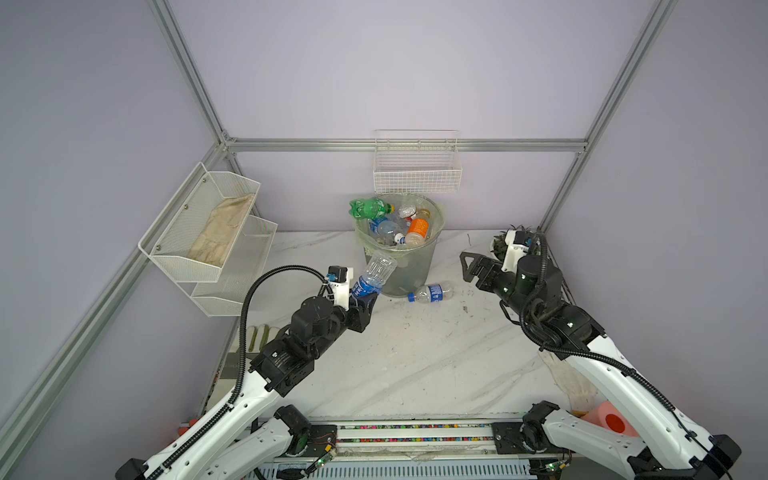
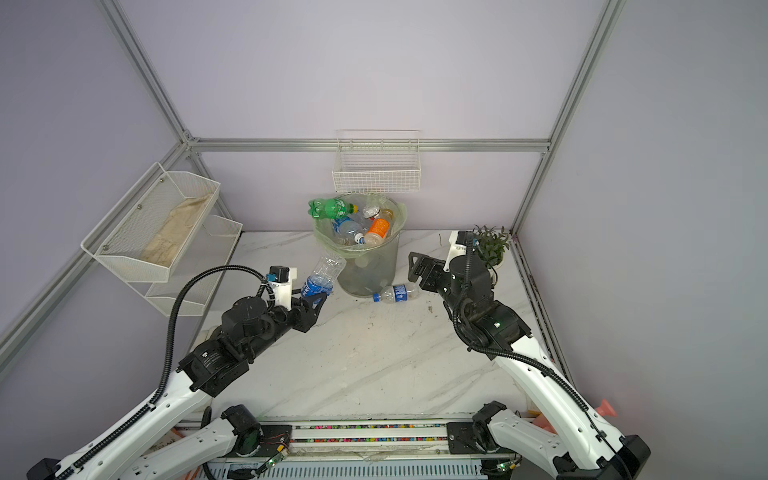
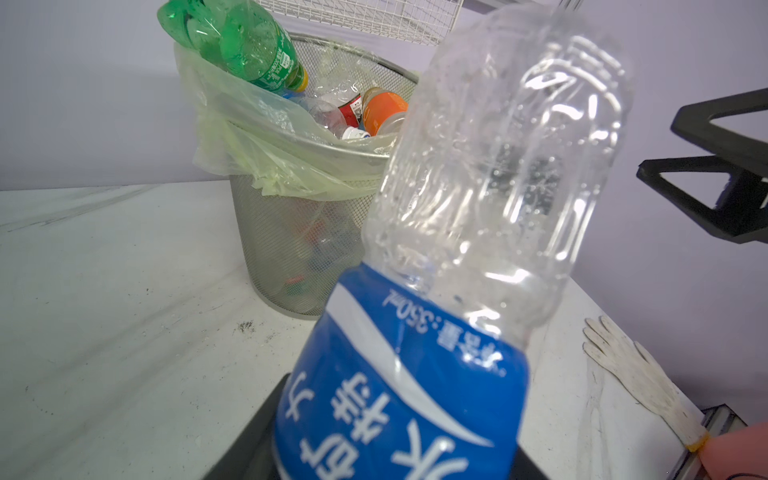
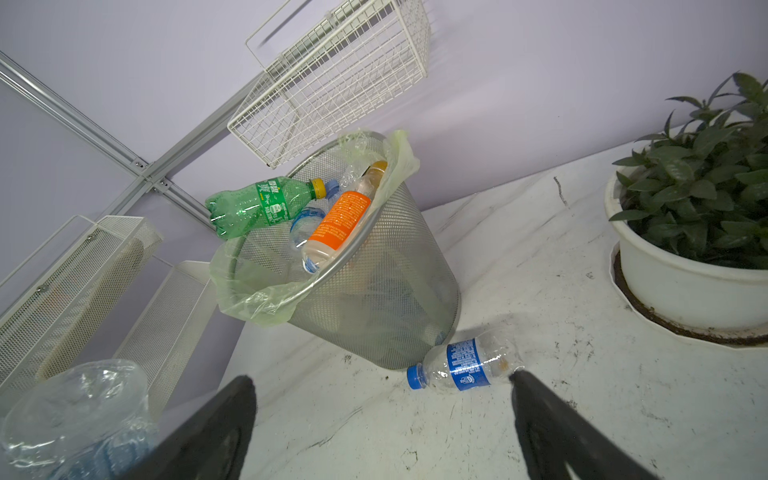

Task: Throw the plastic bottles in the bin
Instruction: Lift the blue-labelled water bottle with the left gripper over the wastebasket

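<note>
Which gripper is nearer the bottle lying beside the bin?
Right. The open right gripper hovers by the lying bottle, at its base; the left gripper, gripping a second bottle, sits farther away on its cap side.

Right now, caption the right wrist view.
Open right tool facing a clear blue-labelled plastic bottle lying beside the bottle-filled grey wire-mesh bin, a green plastic bottle resting across its rim.

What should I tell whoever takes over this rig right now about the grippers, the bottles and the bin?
Left gripper: shut on a blue-label water bottle, raised near the bin, not yet over it.
Right gripper: open, empty.
Done: bin nearly full; green bottle perches on the rim, overhanging.
Left: drop the held bottle, then bin the blue-capped bottle lying on the tabletop by the bin's base.
</note>
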### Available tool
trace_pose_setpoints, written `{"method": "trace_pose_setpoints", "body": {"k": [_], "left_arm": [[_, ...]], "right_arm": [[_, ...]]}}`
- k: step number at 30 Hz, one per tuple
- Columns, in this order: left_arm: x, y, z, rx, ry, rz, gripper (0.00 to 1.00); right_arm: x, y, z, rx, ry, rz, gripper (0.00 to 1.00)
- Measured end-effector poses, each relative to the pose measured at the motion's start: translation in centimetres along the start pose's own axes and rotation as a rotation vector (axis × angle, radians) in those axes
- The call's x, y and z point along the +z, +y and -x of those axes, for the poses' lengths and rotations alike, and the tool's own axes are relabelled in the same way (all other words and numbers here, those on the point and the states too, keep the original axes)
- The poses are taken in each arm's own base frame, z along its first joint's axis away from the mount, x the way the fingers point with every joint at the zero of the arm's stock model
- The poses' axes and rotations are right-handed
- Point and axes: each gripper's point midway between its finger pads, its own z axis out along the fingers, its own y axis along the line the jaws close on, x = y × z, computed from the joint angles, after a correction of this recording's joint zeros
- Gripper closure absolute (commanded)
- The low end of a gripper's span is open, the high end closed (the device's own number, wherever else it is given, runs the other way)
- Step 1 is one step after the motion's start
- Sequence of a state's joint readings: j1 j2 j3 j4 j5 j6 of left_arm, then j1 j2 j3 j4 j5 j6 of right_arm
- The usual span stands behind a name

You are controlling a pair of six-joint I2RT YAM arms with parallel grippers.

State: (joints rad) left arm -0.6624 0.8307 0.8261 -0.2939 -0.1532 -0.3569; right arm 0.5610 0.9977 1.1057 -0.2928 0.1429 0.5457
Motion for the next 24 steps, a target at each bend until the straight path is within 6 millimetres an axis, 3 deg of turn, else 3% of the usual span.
{"method": "trace_pose_setpoints", "body": {"k": [4,9,12,19,24], "left_arm": [[1.4,-0.1,-0.5,0.016,0.04,0.011,0.81],[2.1,-1.1,2.2,0.04,0.011,0.001,0.82],[2.0,-2.2,5.5,0.059,-0.045,-0.016,0.82],[1.3,-5.5,15.1,0.111,-0.218,-0.075,0.82],[2.9,-6.9,18.9,0.137,-0.261,-0.086,0.82]], "right_arm": [[-0.3,0.0,0.0,0.0,-0.001,0.0,0.03],[-0.4,-0.1,0.0,-0.001,0.0,-0.004,0.03],[-0.4,-0.2,0.0,-0.001,0.003,-0.008,0.03],[-1.1,-0.5,0.2,-0.001,-0.008,-0.018,0.03],[-1.7,-0.5,0.6,0.001,-0.021,-0.014,0.03]]}}
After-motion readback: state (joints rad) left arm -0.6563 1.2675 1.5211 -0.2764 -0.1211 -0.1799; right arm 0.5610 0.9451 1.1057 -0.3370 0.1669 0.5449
